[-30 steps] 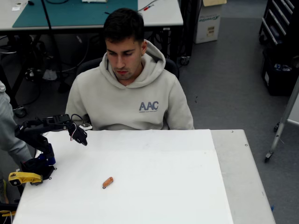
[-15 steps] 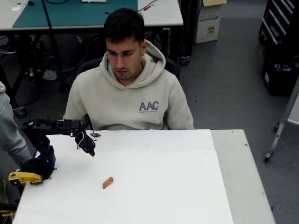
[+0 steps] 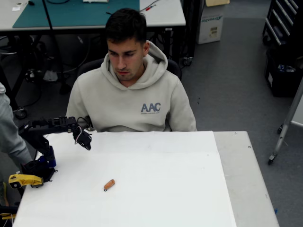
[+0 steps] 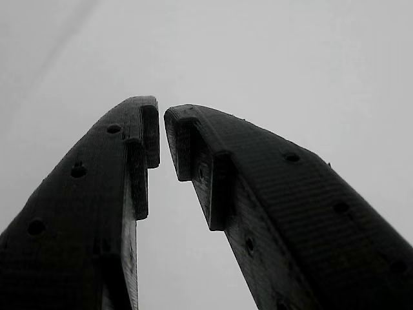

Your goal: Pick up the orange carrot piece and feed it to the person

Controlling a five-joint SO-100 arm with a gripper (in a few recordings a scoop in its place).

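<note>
Gripper [image 3: 86,143] pulls back up-left since half second ago, away from table middle. Jaws nearly together, tips slim gap apart, holding nothing. Orange carrot piece [image 3: 109,184] lies on white table [image 3: 189,189], well apart below gripper, unreached. Person [image 3: 130,90] sits behind far edge, waiting for feed.

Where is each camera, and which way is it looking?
Overhead view: sits high above, looking down at the white table, the carrot and the seated person; the black arm and gripper show at the left.
Wrist view: rides on the arm, looking along the gripper at plain pale surface; two dark fingers show, tips nearly touching, nothing between.
Shared: both show the gripper.
</note>
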